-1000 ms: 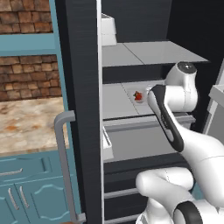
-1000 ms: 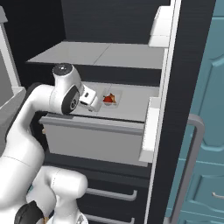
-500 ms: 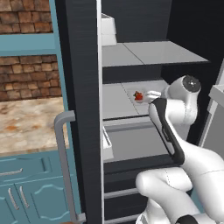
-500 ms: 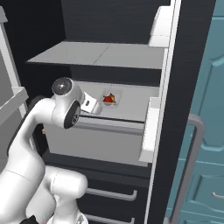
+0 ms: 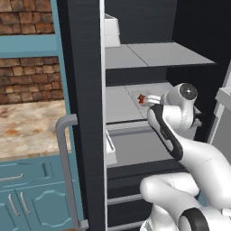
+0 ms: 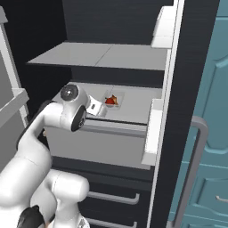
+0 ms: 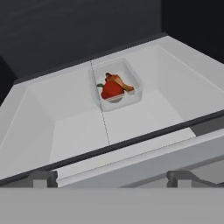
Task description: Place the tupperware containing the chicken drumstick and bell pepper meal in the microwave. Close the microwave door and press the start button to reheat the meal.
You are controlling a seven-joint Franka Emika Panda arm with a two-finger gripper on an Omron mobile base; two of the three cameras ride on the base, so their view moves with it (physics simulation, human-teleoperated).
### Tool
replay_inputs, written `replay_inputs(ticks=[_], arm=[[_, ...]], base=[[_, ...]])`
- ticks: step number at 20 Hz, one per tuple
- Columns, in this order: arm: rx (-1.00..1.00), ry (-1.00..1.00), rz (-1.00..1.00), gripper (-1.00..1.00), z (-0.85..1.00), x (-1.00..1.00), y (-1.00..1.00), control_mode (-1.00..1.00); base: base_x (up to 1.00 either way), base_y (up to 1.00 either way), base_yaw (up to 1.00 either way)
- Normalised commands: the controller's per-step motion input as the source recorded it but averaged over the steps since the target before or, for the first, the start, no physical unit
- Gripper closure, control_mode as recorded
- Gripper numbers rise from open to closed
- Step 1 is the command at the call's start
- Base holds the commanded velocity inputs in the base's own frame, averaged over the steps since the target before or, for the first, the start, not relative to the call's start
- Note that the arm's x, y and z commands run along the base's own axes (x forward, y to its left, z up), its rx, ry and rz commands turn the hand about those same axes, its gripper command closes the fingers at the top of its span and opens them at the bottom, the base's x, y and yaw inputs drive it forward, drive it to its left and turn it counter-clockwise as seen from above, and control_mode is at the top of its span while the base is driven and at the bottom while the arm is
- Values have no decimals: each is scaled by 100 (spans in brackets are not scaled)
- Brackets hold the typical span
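Compared with one second before, the white arm [image 5: 180, 135] has moved forward and sunk a little lower in front of the open fridge, while the tupperware [image 7: 115, 85] has stayed in its place. This clear container, with the red bell pepper [image 7: 112, 89] and the brown chicken drumstick [image 7: 121, 83] inside, lies on the clear glass shelf above the fridge drawer [image 7: 65, 131], toward the back of the shelf and about in the middle of its width. Nothing touches the tupperware; it is apart from the fridge walls. The gripper [image 7: 112, 178] hangs off the shelf, before its front edge and above it, well apart from the tupperware and pointing down toward it. Its jaws are spread fully wide, with nothing between them; their two dark tips stand far from each other at the bottom of the hand view. In the right base view the tupperware [image 6: 111, 101] is seen just behind the hand, on the glass shelf, under the upper grey shelf [image 6: 102, 55]. The tall black fridge door [image 5: 83, 113] stands open beside the drawer, with its grey handle [image 5: 65, 171] toward the blue cabinets [image 5: 27, 189].
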Motion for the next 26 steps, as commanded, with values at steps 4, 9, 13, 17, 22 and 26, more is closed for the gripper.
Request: replay_inputs(ticks=[4,9,13,17,22,26], arm=[[0,0,-1,-100,-13,41,0,-100],[0,0,-3,-100,-17,42,-6,-100],[0,2,-2,-100,-20,49,-14,-100],[0,5,-2,-100,-19,50,-14,-100],[0,5,-4,-100,-16,47,-7,-100],[1,3,-4,-100,-9,40,-1,-100]], base=[[0,0,0],[0,0,0],[0,0,0],[0,0,0],[0,0,0],[0,0,0]])
